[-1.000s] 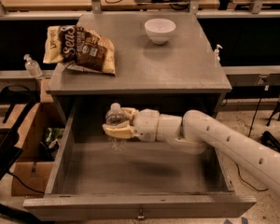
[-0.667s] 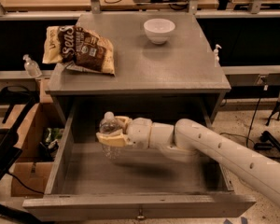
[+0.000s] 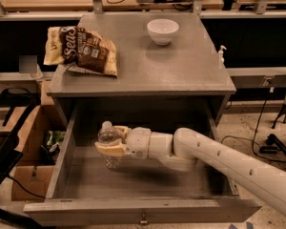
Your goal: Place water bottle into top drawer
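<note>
The top drawer [image 3: 133,209] is pulled wide open below the grey cabinet top, with a small metal knob at its front. My gripper [image 3: 109,141] reaches in from the right on a white arm and is shut on the water bottle [image 3: 108,147], a clear ribbed bottle with a white cap. The bottle stands roughly upright inside the drawer, toward its left side, its base near the drawer floor. The fingers [image 3: 107,150] wrap around the bottle's middle.
On the cabinet top [image 3: 148,75] lie a brown snack bag [image 3: 83,49] at the left and a white bowl [image 3: 162,31] at the back. A small pump bottle [image 3: 221,55] stands at the right. A cardboard box [image 3: 26,180] sits left of the drawer. Cables lie on the floor.
My gripper and the water bottle have moved left and lower into the drawer over the last second.
</note>
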### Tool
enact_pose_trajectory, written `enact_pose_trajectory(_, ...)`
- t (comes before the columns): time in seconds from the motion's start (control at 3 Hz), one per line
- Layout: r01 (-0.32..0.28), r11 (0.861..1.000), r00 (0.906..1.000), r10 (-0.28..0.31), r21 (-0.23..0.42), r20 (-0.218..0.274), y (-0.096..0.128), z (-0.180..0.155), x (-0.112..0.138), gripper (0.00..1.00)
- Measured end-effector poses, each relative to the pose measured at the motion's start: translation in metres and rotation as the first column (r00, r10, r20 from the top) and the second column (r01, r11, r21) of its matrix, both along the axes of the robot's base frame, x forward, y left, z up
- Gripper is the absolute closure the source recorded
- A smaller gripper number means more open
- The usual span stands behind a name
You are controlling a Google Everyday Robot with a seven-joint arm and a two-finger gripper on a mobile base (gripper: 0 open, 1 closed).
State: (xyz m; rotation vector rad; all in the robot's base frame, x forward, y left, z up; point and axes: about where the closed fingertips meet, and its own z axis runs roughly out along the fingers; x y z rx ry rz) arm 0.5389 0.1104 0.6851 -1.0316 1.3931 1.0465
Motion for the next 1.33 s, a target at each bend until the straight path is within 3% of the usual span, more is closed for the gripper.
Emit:
enact_pose_trajectory(0.33,0.000,1.000,1.0000,0.000,0.000,0.000,0.0000,0.0051,0.0000,0.85)
enact_pose_trajectory(1.33,0.000,1.000,1.0000,0.000,0.000,0.000,0.0002,0.0067,-0.0001,0.15)
